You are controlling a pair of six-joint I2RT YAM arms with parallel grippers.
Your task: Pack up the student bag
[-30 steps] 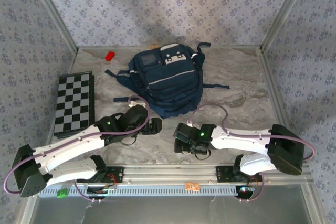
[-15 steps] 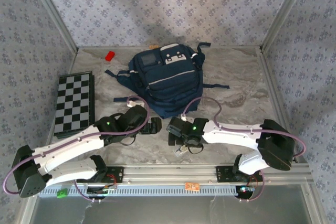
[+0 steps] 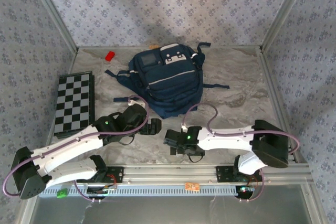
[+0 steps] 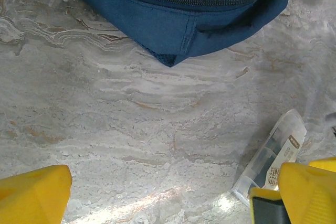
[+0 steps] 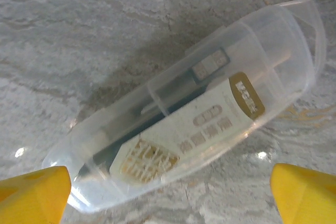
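Note:
The student bag (image 3: 168, 80), navy with white patches and trim, lies at the middle of the table; its near corner (image 4: 178, 14) crosses the top of the left wrist view. My left gripper (image 3: 153, 126) hovers just in front of that corner, open and empty (image 4: 173, 198). A clear plastic case (image 5: 194, 108) with a dark item and a printed label inside lies flat on the marble. My right gripper (image 5: 168, 192) is low over it, open, with a yellow fingertip (image 5: 31, 190) at either side and no grip on it. The same case (image 4: 273, 156) lies beside my left gripper's right finger.
A black-and-white checkerboard (image 3: 74, 103) lies at the left of the table. A small red object (image 3: 109, 55) sits at the back left and a small orange thing (image 3: 153, 46) behind the bag. Patterned walls close in three sides. The two grippers (image 3: 170, 141) are close together.
My right arm has swung left toward the left gripper and come over the clear case, its jaws spreading wider. The left gripper opened slightly and stayed in place.

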